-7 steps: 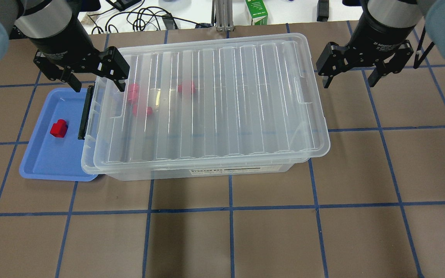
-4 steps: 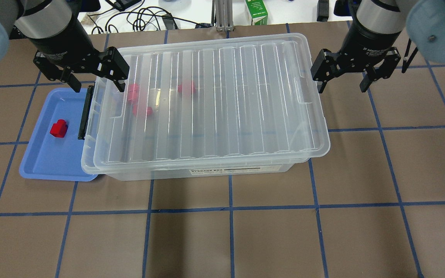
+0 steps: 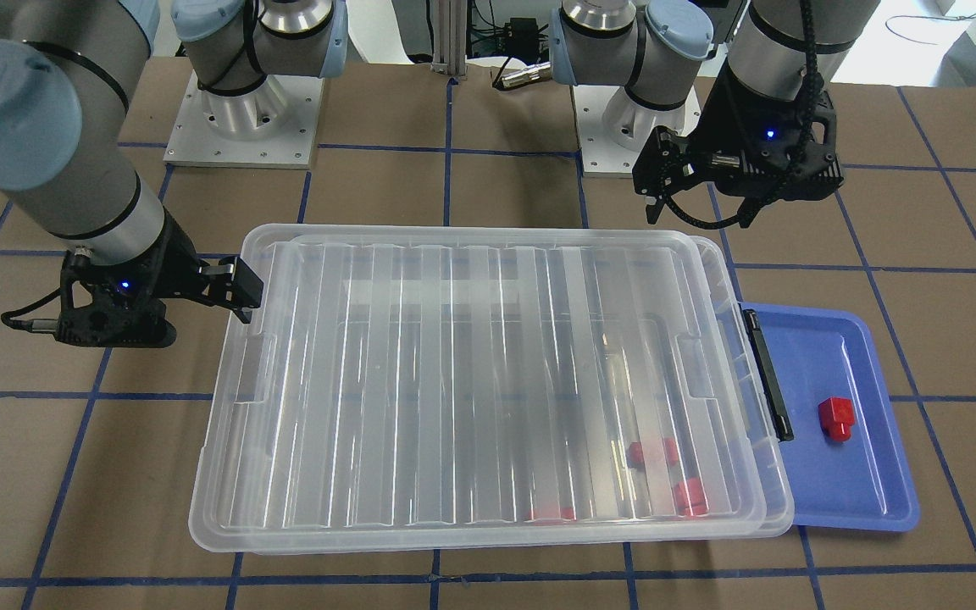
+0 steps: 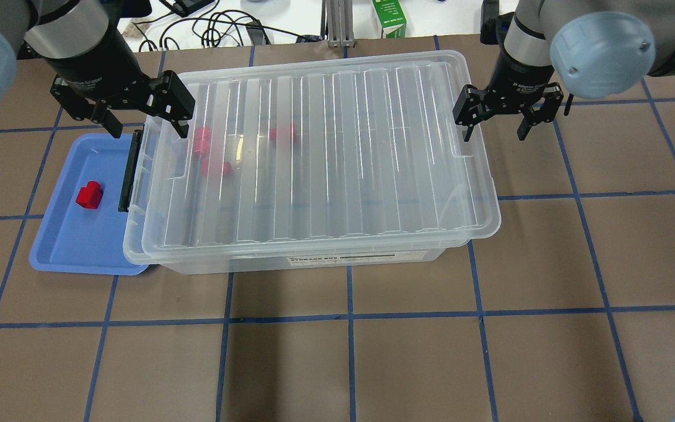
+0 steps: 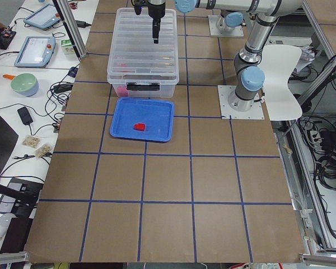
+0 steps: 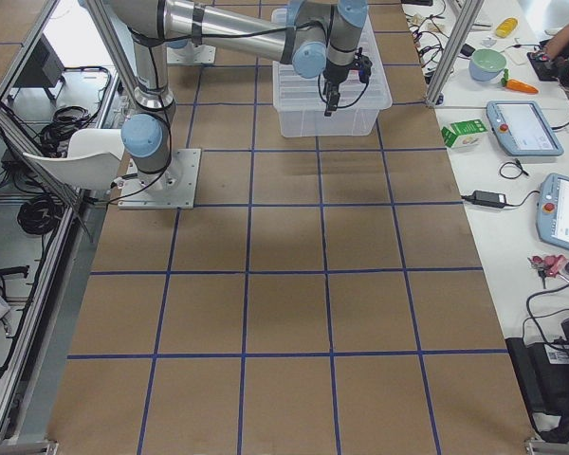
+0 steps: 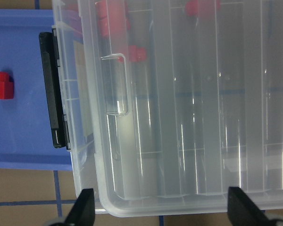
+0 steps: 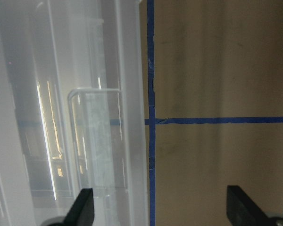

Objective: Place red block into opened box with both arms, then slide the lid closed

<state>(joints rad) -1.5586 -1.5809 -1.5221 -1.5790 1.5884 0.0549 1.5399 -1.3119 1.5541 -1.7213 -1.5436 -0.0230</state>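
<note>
Two robot arms reach over a clear plastic box on a brown table. The left gripper has its fingers spread wide and holds nothing; it hangs over the far corner of the box at the latch end, and contact with the rim cannot be judged. The right gripper is also wide apart and empty, at the box's opposite short end, with one finger over the rim and the other over bare table.

One lid lies on the box, shifted slightly away from the latch end, so a narrow strip there is uncovered. One red block lies on one blue tray, which sits against the box's latch end, outside the box. What look like three red pieces show blurred through the lid, inside the box near the latch end. A black latch stands between the tray and the box's inside. A green carton and cables lie beyond the box's far side
</note>
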